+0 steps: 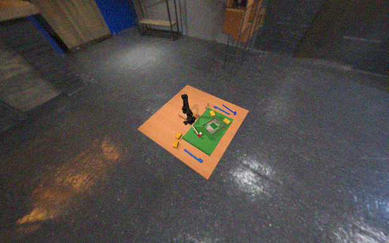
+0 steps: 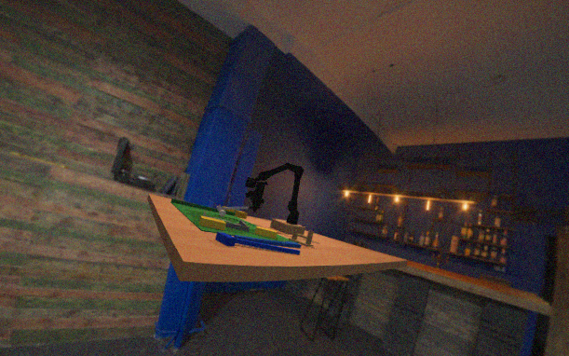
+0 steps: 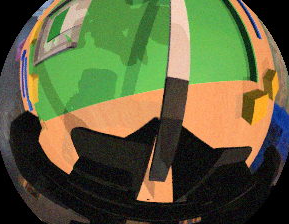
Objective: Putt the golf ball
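Observation:
My gripper [image 1: 190,121] [image 2: 254,199] [image 3: 163,121] is shut on the black grip of the red putter [image 1: 195,130] [image 3: 176,43]. The putter's pale shaft slants down to the green mat [image 1: 205,144] [image 2: 186,211] [image 3: 208,43]. Its red head [image 1: 198,135] sits low over the mat, right beside the white golf ball [image 1: 200,133]. The raised green [image 1: 214,126] [image 3: 60,27], a grey ramped frame with a green top, stands on the mat beyond the ball. The ball is too small to make out in the exterior view.
Yellow blocks [image 1: 212,113] [image 1: 226,121] lie by the raised green; two more [image 1: 178,135] [image 1: 176,144] [image 3: 259,102] lie on the wooden table [image 1: 163,124] [image 2: 257,261]. Blue putters [image 1: 193,156] [image 1: 221,110] [image 2: 257,243] lie along the mat's edges. The table edges drop off all round.

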